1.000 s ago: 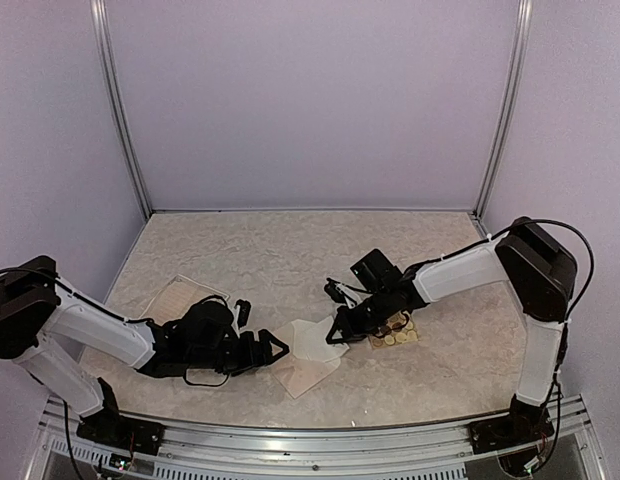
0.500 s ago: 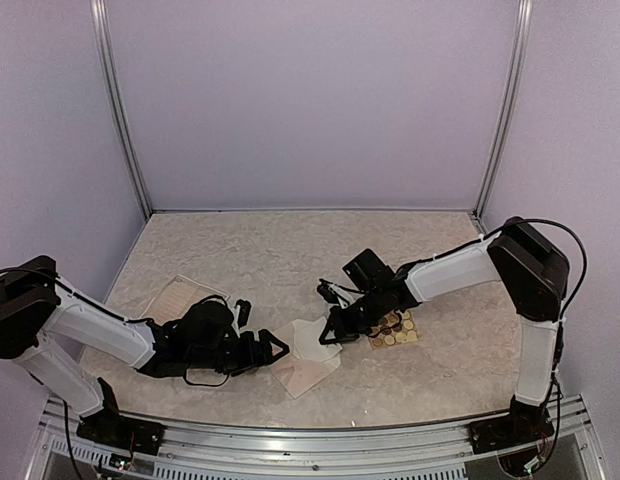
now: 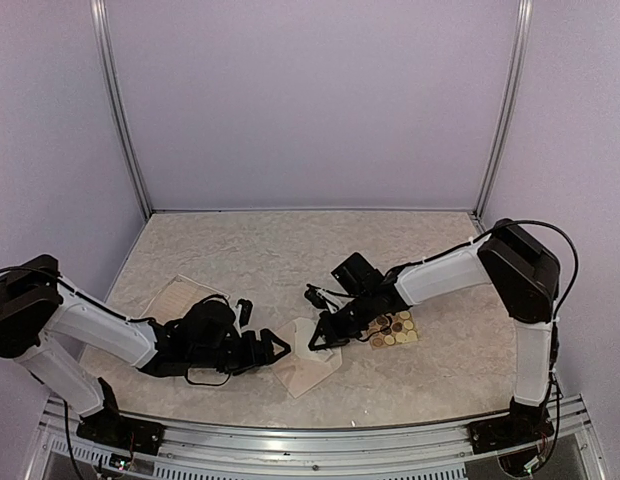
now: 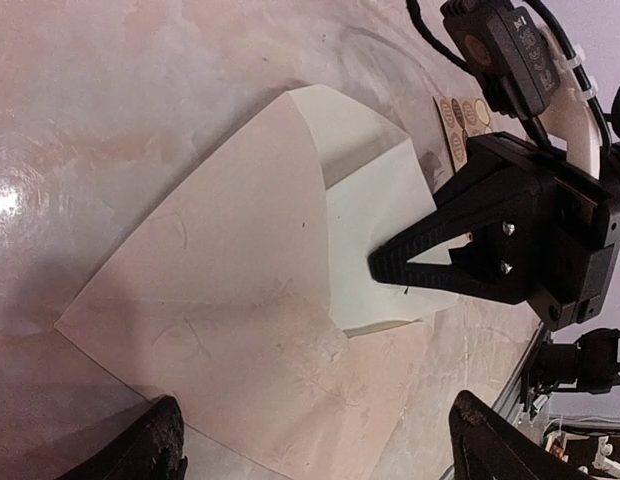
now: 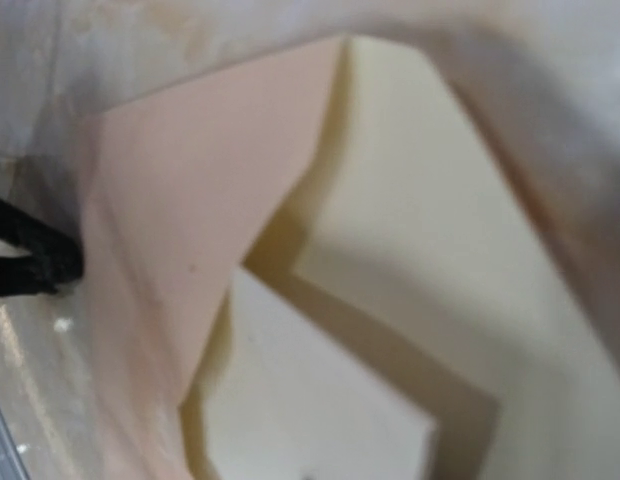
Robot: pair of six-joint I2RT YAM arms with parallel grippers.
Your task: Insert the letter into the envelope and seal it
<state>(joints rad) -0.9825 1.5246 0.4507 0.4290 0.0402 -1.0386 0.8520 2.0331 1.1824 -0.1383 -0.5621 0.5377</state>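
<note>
Left gripper gapes wide, holding nothing; right gripper is closed, its tip resting on the letter.

Marbled table, letter, envelope, sheet, sticker card

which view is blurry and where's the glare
Right wrist view: too close, the cream paper is soft and out of focus. Left wrist view: sharp, one bright glare spot on the table at the left edge. Top external view: evenly lit, sharp.
</note>
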